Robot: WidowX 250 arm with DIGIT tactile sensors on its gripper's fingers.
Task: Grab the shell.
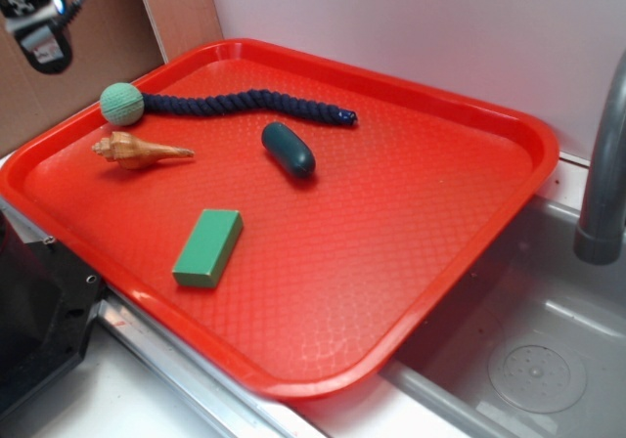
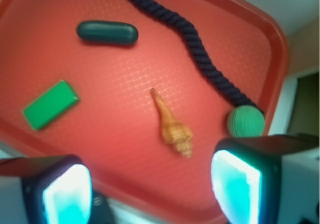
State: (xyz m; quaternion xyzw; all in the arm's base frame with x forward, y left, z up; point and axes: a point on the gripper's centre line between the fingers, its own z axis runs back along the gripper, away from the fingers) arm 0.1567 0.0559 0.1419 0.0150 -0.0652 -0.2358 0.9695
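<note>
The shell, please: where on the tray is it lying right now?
In the exterior view the shell lies at the red tray's left side, just below the mint-green ball.

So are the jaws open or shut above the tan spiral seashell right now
Open. In the wrist view the gripper shows two pads set wide apart, nothing between them, the tan spiral seashell lying untouched on the red plastic tray.

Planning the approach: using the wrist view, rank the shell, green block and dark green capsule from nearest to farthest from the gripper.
1. Tan-orange spiral shell: just ahead of the gripper, between its open jaws.
2. Flat green rectangular block: off to the picture's left.
3. Dark green rounded capsule: farthest, toward the upper left of the red plastic tray.
</note>
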